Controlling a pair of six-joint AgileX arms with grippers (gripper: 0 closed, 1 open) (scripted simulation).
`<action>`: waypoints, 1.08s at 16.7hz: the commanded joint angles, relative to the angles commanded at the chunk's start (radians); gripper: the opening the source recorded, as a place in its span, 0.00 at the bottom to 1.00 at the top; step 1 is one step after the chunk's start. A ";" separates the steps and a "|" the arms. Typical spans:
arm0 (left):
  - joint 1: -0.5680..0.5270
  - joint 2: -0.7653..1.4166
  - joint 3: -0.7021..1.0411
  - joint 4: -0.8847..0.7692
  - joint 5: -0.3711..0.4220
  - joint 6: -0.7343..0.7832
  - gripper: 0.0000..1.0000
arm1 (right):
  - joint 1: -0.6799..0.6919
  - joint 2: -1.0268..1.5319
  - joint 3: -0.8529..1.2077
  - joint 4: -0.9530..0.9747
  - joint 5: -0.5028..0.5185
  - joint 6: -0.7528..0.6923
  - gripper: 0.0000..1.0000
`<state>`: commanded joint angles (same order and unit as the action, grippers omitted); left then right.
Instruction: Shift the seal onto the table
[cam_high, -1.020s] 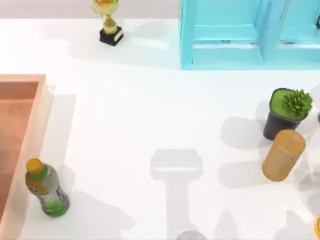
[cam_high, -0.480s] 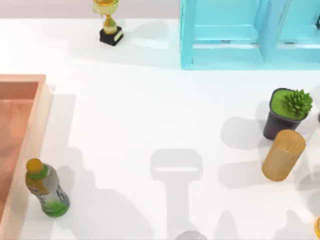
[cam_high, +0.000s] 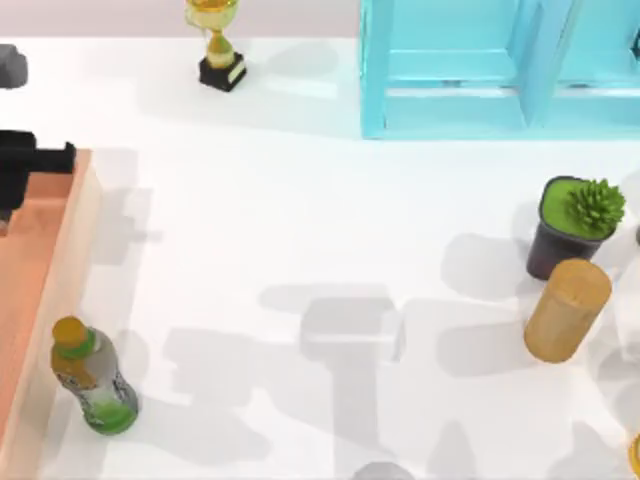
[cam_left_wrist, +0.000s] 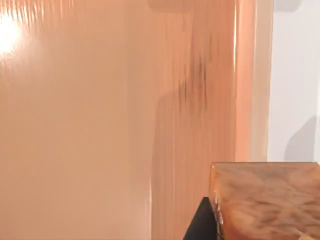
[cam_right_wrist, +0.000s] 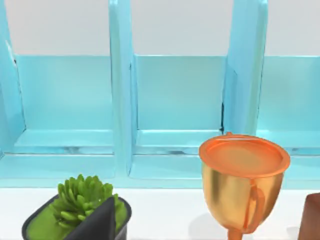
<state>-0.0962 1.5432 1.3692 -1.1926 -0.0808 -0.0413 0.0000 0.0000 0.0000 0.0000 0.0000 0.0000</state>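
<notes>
Seal (cam_left_wrist: 267, 200): tan-orange wooden block over the tray floor, close by a dark finger.
Left claw (cam_high: 20, 175): above the tray (cam_high: 70, 240) at the bench (cam_high: 300, 200) left edge; its opening cannot be told.
Bottle (cam_high: 92, 378): beside the tray rim.

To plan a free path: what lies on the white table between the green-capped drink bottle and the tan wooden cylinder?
In the top view, the white table between bottle and cylinder is bare; shadows only.

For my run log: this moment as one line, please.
left gripper: over tray | seal: at it, not on table | right gripper: idle by plant
</notes>
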 joint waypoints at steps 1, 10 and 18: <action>-0.033 -0.005 0.019 -0.046 0.009 -0.037 0.00 | 0.000 0.000 0.000 0.000 0.000 0.000 1.00; -0.110 0.013 0.012 -0.202 0.078 -0.142 0.00 | 0.000 0.000 0.000 0.000 0.000 0.000 1.00; -0.235 0.230 0.151 -0.143 0.071 -0.270 0.00 | 0.000 0.000 0.000 0.000 0.000 0.000 1.00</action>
<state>-0.3317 1.7733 1.5206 -1.3355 -0.0098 -0.3109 0.0000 0.0000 0.0000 0.0000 0.0000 0.0000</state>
